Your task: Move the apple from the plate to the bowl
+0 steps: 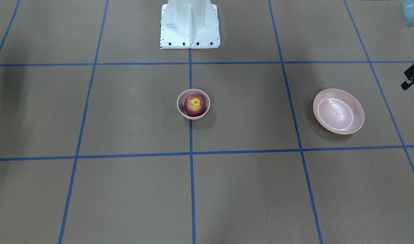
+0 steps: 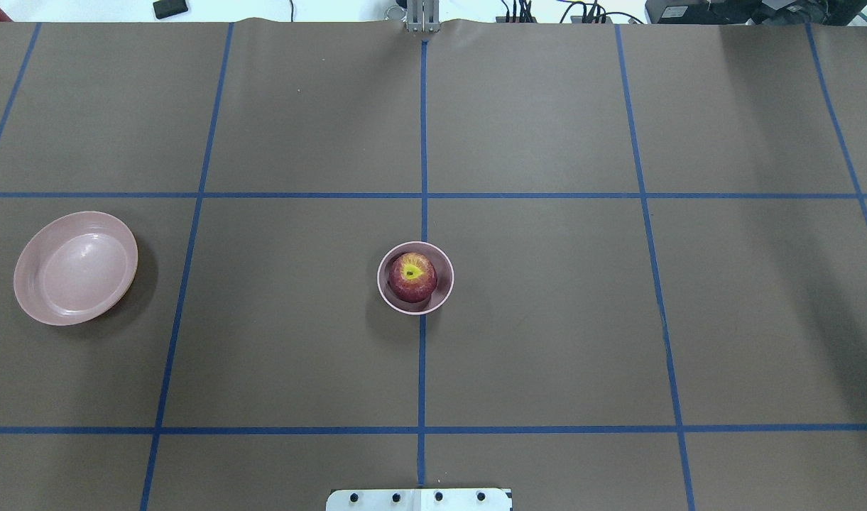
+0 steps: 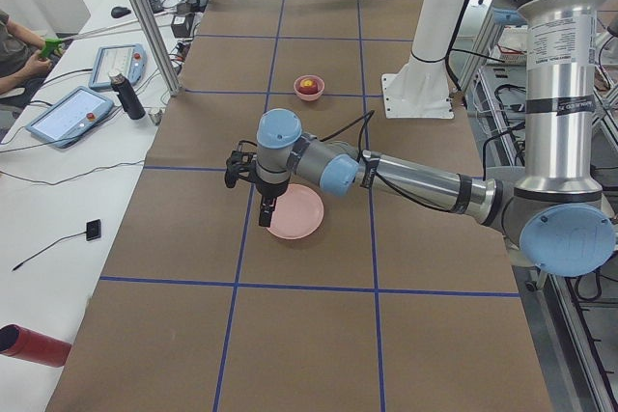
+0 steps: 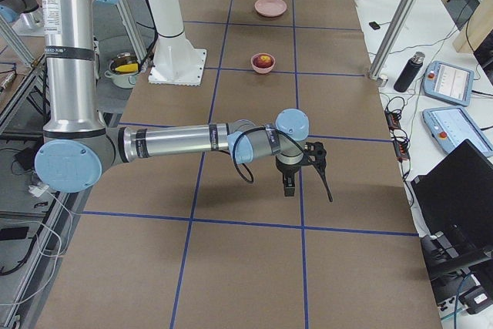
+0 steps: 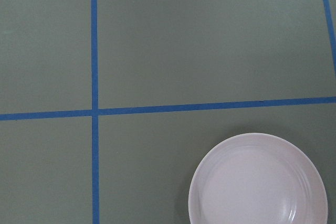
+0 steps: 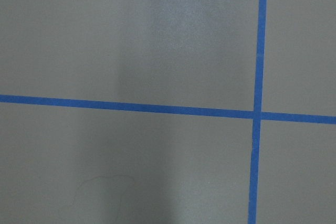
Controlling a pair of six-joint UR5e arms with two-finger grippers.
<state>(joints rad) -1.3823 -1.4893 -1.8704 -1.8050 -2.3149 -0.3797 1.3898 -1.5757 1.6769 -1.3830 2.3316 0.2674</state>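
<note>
The dark red apple with its yellow-green stem patch sits inside the small deep pink bowl at the table's middle; both also show in the overhead view, the apple in the bowl. The wide pink plate lies empty on the robot's left side and shows in the left wrist view. My left gripper hangs above the plate's edge. My right gripper hangs over bare table, far from the bowl. I cannot tell whether either gripper is open or shut.
The white robot pedestal stands behind the bowl. Blue tape lines grid the brown table. A side bench holds tablets and a dark bottle. A red cylinder lies near the bench's end. Metal posts stand along the table's edge.
</note>
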